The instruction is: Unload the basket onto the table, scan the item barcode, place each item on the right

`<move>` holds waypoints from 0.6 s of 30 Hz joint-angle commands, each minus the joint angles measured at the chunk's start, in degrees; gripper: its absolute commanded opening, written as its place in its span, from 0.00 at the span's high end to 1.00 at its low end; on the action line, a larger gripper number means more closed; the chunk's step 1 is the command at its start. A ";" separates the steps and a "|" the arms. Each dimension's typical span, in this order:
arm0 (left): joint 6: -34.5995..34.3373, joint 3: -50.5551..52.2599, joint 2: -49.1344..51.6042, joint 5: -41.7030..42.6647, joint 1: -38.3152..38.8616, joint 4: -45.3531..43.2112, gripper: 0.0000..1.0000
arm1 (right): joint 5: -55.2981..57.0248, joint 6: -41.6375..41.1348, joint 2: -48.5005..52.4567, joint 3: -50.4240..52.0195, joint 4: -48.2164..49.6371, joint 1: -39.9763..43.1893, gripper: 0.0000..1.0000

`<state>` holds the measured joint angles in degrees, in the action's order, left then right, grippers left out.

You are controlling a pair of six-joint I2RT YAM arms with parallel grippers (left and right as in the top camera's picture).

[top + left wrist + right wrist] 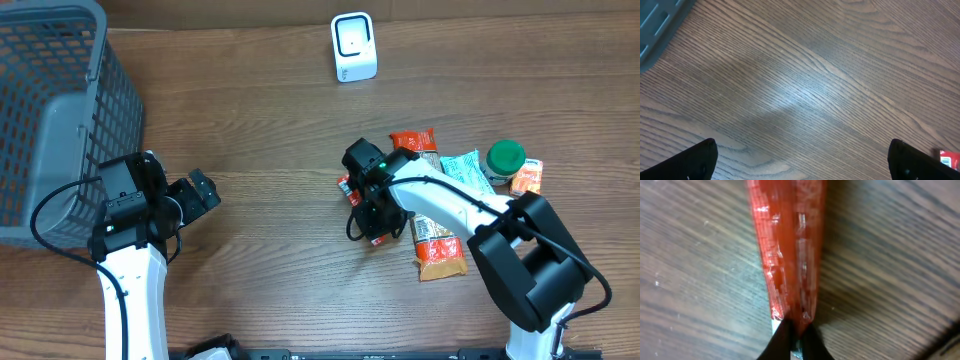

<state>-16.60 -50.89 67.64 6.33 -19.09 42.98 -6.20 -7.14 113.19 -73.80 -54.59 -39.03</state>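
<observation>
Red packet [379,239] sits just right of table centre, mostly hidden under the right gripper [368,212] in the overhead view, with red ends poking out at 11 and 5 o'clock of the wrist. In the right wrist view the red packet [790,245] is on edge, glossy and creased. Its near end is pinched between the two black fingertips of the right gripper [795,341], which is clamped tight on the wrapper. Can't tell if the packet is off the wood or resting on it. No barcode readable in any view.

White scanner [353,47] stands at 12 o'clock of the packet, well apart, near the far edge of the table [260,130].

At 3 o'clock of the packet there is a loose pile:
- a long orange-ended packet
- a teal pouch [466,170]
- a green-lidded jar [505,157]
- a small orange packet [527,177]

Left gripper [201,191] is at 9 o'clock of the packet, well apart, over bare wood. In the left wrist view the left gripper [802,161] has its jaws spread wide with nothing between them. Grey mesh basket [60,110] is at 10 o'clock, at the left edge.
</observation>
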 commanded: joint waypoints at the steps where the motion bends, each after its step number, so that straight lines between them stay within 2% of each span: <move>1: -0.76 -0.79 0.31 -0.57 0.28 -0.15 0.00 | 0.94 -0.44 0.83 2.16 -0.31 0.20 0.96; 3: -0.76 -0.79 0.31 -0.57 0.28 -0.15 0.00 | 0.94 -0.42 0.83 2.16 -0.31 0.20 0.83; 4: -0.76 -0.79 0.31 -0.57 0.28 -0.15 0.00 | 0.96 -0.39 0.83 2.16 -0.26 0.20 0.80; 9: -0.76 -0.79 0.31 -0.57 0.28 -0.15 0.00 | 0.94 -0.39 0.83 2.16 0.35 0.20 0.72; 12: -0.76 -0.79 0.31 -0.57 0.28 -0.15 0.00 | 0.92 -0.44 0.83 2.16 0.15 0.20 0.72; 13: -0.76 -0.79 0.31 -0.57 0.28 -0.15 0.00 | 0.92 -0.44 0.83 2.16 -0.13 0.20 0.68; 15: -0.76 -0.79 0.31 -0.57 0.28 -0.15 0.00 | 0.94 -0.44 0.83 2.16 -0.98 0.20 0.54; 18: -0.76 -0.79 0.31 -0.57 0.28 -0.15 0.00 | 0.94 -1.29 0.83 2.16 -1.92 0.20 0.48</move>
<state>-16.60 -50.89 67.64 6.33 -19.09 42.98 -6.17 -7.66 113.10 -73.32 -56.07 -39.05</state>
